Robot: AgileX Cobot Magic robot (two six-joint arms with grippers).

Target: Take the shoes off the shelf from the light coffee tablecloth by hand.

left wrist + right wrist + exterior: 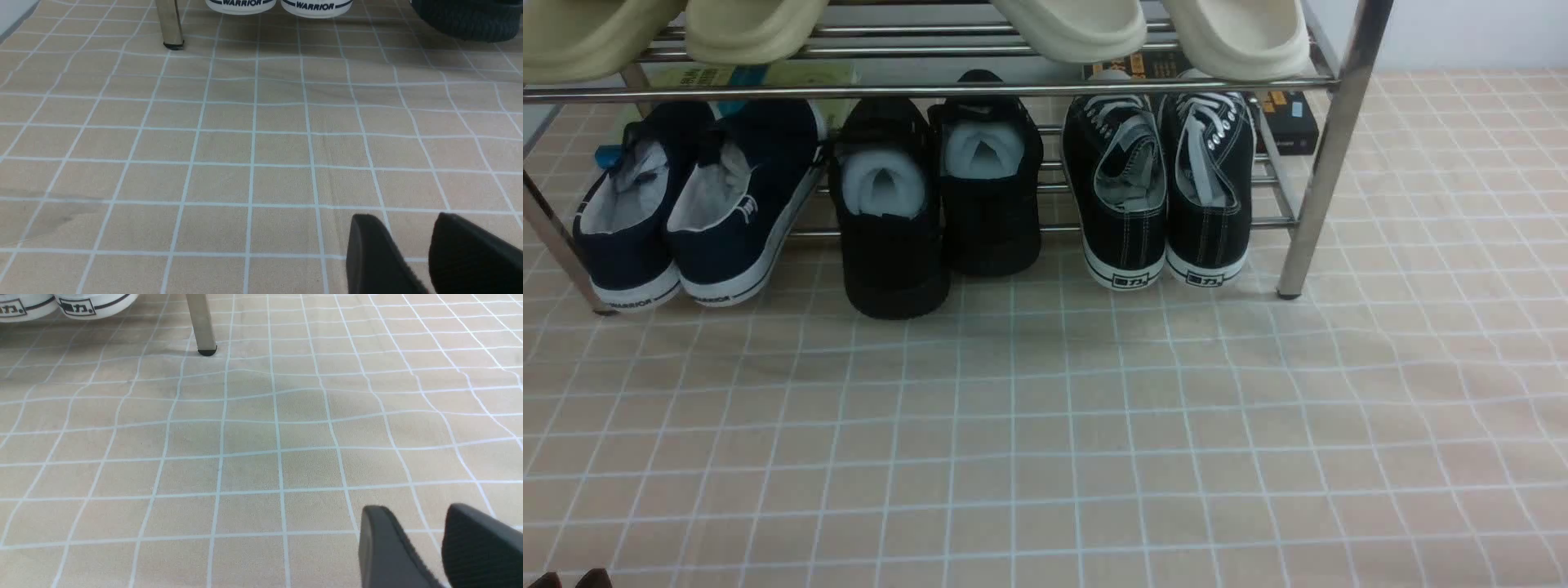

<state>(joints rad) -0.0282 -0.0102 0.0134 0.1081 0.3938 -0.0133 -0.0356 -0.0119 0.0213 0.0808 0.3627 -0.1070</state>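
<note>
beige gridded cloth under a chrome rack, black sneakers on the lower tier

pale tan cloth (1045, 457) with thin white lines spreads across the whole floor of the scene, slightly rippled, running beneath the rack. on it stands the two-tier shoe rack (1327, 163), shiny metal, with slim horizontal tubes and thicker legs.

four cream clogs (1070, 24) sit along the upper tier, cut off by the frame. on the lower tier, from left to right, are the navy canvas pair (743, 196), the all-black pair (894, 261) stuffed with white paper, and the black sneakers with white laces (1205, 204). these last stand side by side near the rack's right leg, heels toward the camera, white soles showing. a dark box (1286, 122) is behind them, and a yellow-green box (792, 75) is behind the navy pair.

smallest are the claws. the left gripper (398, 216) has its two fingers apart, with cloth visible between them. the right gripper (414, 508) also has its fingers apart, nothing between them but cloth in view, well apart from the sneakers.
</note>
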